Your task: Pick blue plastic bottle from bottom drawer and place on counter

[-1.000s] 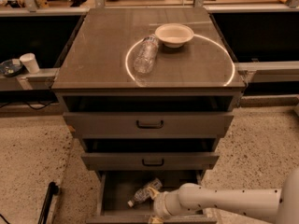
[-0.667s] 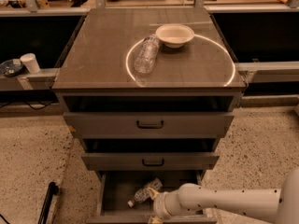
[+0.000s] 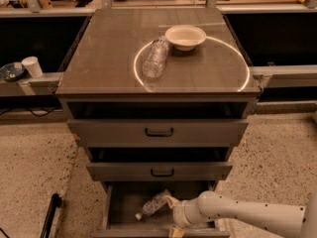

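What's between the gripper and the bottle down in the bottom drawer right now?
Nothing, in the camera view: the gripper, jaws open, sits right beside the blue plastic bottle, with only bare bottom drawer floor between them.

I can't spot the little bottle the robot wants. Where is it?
The blue plastic bottle lies on its side in the open bottom drawer, at the bottom of the camera view, just left of the gripper reaching in from the right.
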{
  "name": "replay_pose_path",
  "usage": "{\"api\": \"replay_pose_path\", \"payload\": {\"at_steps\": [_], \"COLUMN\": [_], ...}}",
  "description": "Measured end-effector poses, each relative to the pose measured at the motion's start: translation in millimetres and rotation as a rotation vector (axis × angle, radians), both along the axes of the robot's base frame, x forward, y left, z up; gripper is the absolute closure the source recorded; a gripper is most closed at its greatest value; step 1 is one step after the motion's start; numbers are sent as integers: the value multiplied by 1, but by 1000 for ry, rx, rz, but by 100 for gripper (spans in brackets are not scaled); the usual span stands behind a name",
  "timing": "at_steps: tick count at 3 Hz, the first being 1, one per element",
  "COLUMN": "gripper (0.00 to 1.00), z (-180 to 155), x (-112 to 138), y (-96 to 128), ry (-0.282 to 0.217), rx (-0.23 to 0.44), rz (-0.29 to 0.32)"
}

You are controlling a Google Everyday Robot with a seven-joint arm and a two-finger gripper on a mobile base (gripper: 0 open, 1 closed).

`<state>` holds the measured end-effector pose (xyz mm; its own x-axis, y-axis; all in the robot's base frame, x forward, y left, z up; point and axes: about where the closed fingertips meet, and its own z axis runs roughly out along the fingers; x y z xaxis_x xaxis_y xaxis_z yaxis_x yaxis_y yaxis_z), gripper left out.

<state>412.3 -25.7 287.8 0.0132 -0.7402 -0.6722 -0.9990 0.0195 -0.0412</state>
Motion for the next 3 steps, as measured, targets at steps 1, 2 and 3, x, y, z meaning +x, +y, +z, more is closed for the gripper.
{"api": "replay_pose_path", "payload": {"at_steps": [1,2,3], "gripper": [0,0,0], "z": [-16,-34,-44], "x": [16,36,56], "y": [-26,-37,-37], "ry": [-63,-126,-163], "rx": [25,64,72], "rz": [38,44,24]}}
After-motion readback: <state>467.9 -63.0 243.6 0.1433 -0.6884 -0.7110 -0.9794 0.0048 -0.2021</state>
